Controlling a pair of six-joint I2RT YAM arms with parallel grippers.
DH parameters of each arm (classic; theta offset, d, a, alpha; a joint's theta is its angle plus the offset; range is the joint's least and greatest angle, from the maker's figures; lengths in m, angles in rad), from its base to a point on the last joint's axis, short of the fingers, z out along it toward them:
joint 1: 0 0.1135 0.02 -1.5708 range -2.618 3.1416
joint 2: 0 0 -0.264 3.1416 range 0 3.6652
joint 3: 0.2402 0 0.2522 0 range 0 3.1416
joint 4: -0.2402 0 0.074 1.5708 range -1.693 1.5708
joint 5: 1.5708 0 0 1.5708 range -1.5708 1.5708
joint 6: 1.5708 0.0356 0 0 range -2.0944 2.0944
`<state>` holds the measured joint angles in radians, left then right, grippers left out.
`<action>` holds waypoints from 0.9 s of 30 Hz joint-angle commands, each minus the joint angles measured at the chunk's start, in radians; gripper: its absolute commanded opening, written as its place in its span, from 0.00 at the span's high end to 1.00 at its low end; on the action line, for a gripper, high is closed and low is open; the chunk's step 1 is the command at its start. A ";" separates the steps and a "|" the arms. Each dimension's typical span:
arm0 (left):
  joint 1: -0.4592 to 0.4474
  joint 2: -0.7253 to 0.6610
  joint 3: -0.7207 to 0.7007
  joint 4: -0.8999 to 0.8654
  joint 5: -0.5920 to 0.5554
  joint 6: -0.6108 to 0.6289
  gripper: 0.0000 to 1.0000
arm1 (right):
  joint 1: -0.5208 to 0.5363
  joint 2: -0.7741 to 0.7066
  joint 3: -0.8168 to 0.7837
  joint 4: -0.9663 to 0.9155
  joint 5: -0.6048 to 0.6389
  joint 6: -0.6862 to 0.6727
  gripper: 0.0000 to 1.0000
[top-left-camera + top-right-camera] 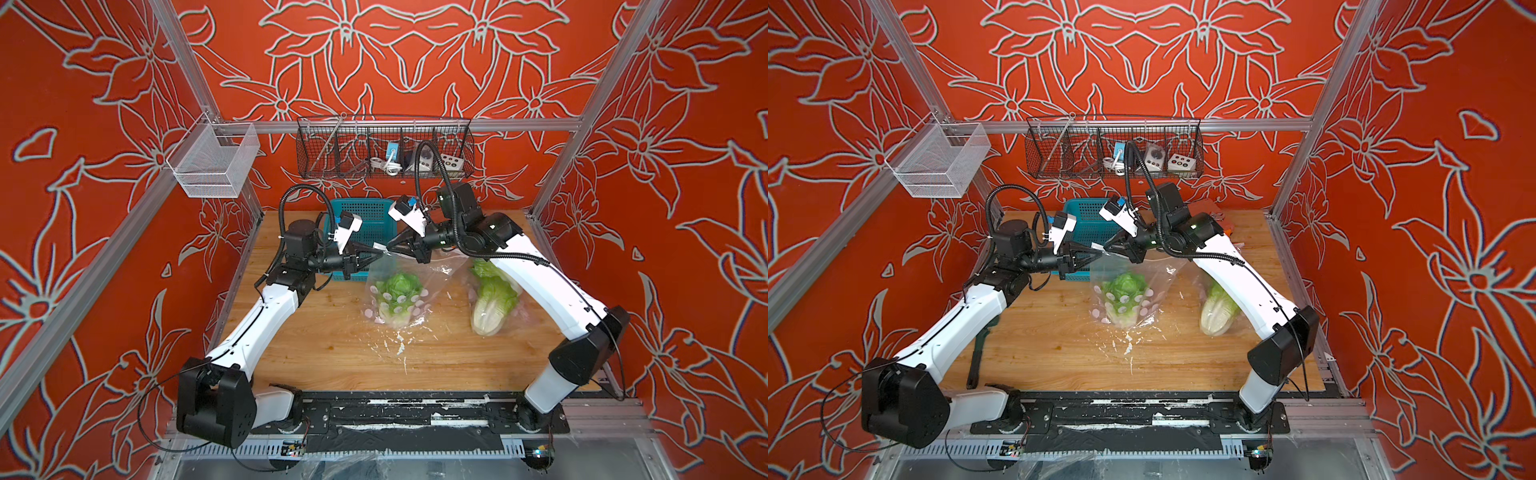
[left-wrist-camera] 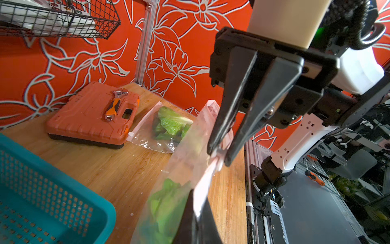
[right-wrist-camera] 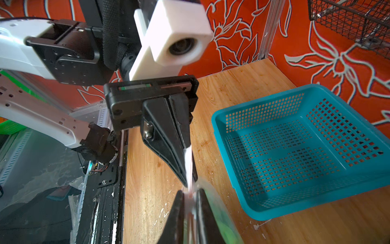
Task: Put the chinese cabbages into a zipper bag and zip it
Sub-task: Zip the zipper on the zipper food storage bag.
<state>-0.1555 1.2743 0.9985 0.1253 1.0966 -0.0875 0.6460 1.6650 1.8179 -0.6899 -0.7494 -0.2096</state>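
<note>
A clear zipper bag (image 1: 399, 291) with pink dots hangs from its top strip over the table, and one chinese cabbage (image 1: 397, 293) (image 1: 1123, 295) sits inside it. My left gripper (image 1: 379, 250) (image 2: 196, 200) is shut on that strip. My right gripper (image 1: 389, 248) (image 3: 190, 193) is shut on the same strip, tip to tip with the left one. A second chinese cabbage (image 1: 490, 305) (image 2: 171, 122) lies in another clear bag (image 2: 147, 135) on the table at the right, partly under my right arm.
A teal basket (image 1: 368, 220) (image 3: 295, 147) stands empty behind the grippers. An orange tool case (image 2: 90, 118) with a wrench (image 2: 115, 104) on it lies at the back right. A black wire basket (image 1: 384, 149) and a white mesh basket (image 1: 214, 162) hang on the frame.
</note>
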 commanded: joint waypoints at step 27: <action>0.232 -0.080 -0.131 0.078 -0.340 -0.192 1.00 | -0.182 -0.078 -0.127 -0.018 0.226 0.092 1.00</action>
<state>0.0601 1.2087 0.8635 0.1978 0.8036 -0.2886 0.4854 1.5826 1.6688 -0.6647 -0.5869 -0.1143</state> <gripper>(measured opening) 0.047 0.118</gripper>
